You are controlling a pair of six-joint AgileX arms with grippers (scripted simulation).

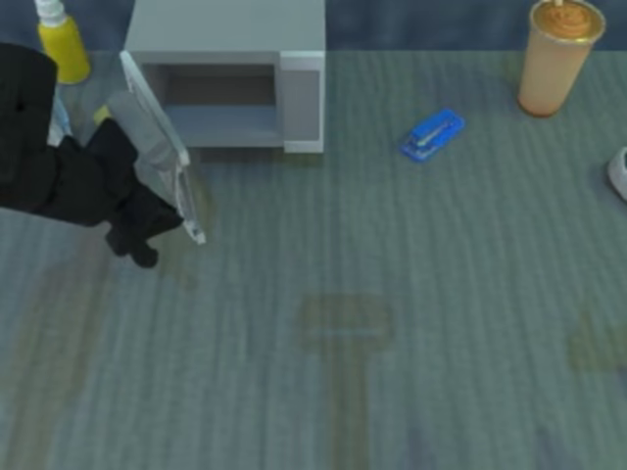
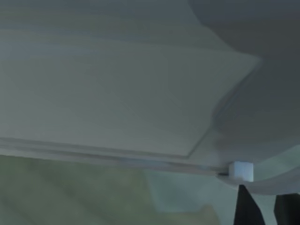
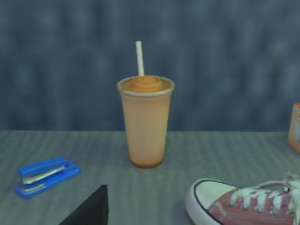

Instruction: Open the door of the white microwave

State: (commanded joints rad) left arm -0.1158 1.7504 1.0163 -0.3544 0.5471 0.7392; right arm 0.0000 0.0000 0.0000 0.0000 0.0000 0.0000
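The white microwave [image 1: 230, 29] stands at the back left of the table. Its door [image 1: 157, 137] is swung out to the left and toward the front, and the cavity shows. My left gripper [image 1: 147, 235] sits at the door's free front edge, open just off the door's handle. In the left wrist view the door panel [image 2: 117, 93] fills the picture. A white handle block [image 2: 241, 171] sits just above my dark fingertips [image 2: 246, 208]. My right arm is outside the top view. Only one dark fingertip [image 3: 93, 208] of its gripper shows in the right wrist view.
A yellow bottle [image 1: 61, 44] stands left of the microwave. A blue stapler [image 1: 432, 135] lies to the microwave's right. An orange drink cup with a straw [image 1: 558, 54] stands at the back right. A red sneaker [image 3: 243, 204] lies at the right edge [image 1: 619, 171].
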